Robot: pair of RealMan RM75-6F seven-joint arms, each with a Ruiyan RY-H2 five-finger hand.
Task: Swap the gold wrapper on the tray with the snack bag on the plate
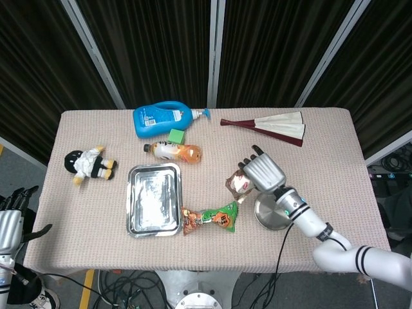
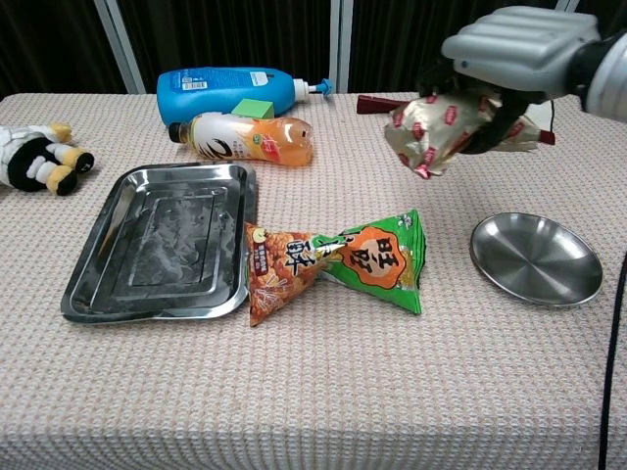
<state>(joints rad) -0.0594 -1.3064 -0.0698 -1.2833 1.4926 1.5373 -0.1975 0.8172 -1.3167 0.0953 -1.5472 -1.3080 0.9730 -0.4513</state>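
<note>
My right hand (image 1: 262, 171) (image 2: 514, 44) holds the gold wrapper (image 1: 239, 185) (image 2: 434, 130) in the air, above the table between the snack bag and the round steel plate (image 1: 271, 213) (image 2: 535, 259). The orange-and-green snack bag (image 1: 209, 218) (image 2: 336, 258) lies flat on the tablecloth, its orange end touching the right rim of the rectangular steel tray (image 1: 154, 198) (image 2: 162, 240). Nothing lies in the tray or on the plate. My left hand (image 1: 14, 216) hangs off the table's left edge, fingers spread, holding nothing.
At the back lie a blue detergent bottle (image 1: 165, 118) (image 2: 235, 93), a green cube (image 1: 177, 136) (image 2: 254, 108), an orange drink bottle (image 1: 174, 151) (image 2: 247, 138) and a folded fan (image 1: 270, 125). A plush doll (image 1: 89, 163) (image 2: 33, 158) sits at the left.
</note>
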